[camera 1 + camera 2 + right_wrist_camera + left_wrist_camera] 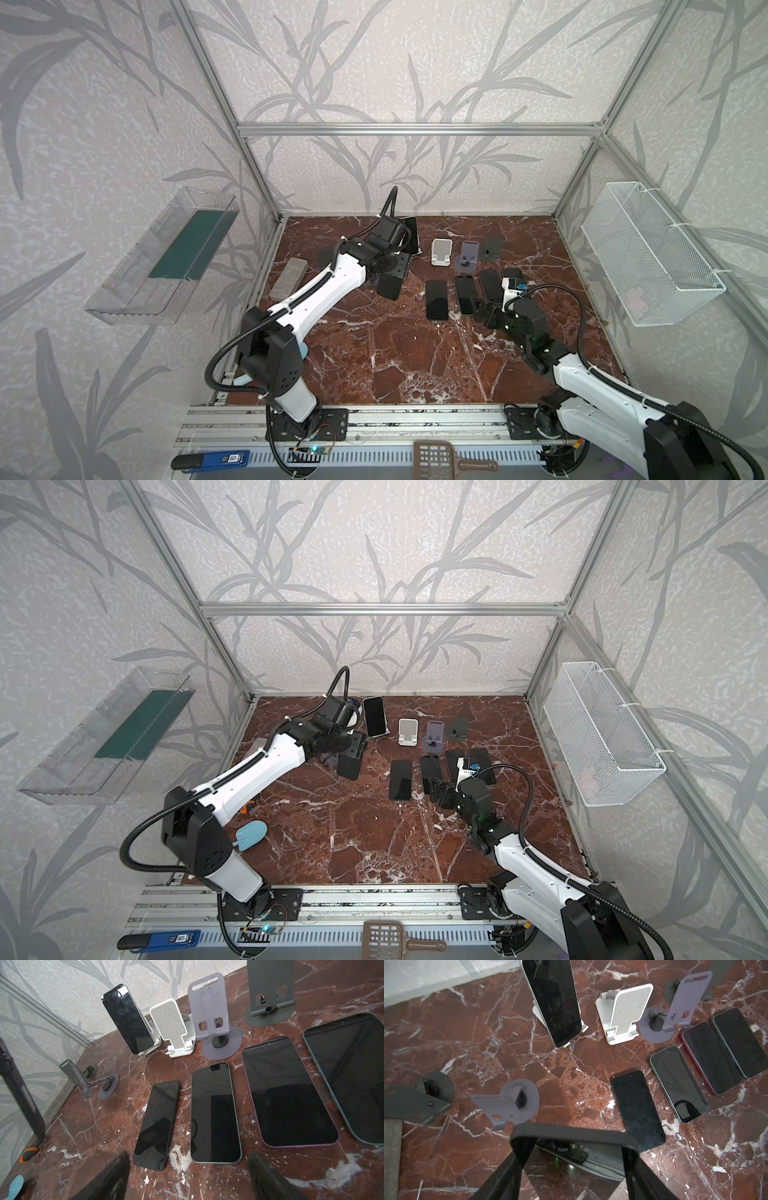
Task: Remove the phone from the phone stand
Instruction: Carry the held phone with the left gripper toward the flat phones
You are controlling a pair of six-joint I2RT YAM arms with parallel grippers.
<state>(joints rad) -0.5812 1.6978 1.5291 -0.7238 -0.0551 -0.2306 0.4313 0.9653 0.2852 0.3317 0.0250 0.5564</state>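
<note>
My left gripper (574, 1147) is shut on a black phone (574, 1159) by its two long edges and holds it off the marble floor; the same phone (390, 286) hangs under the gripper (395, 270) in both top views. Just past it stands an empty grey-purple phone stand (512, 1101), with a dark stand (419, 1101) beside it. Another phone (375, 717) leans on a white stand (538, 1014) at the back. My right gripper (189, 1167) is open, low over flat phones (216, 1111).
Several phones (436, 299) lie flat in a row mid-table. Behind them stand a white stand (440, 251), a purple one (467, 257) and a dark one (492, 249). A grey block (288, 278) lies left; a wire basket (648, 253) hangs on the right wall.
</note>
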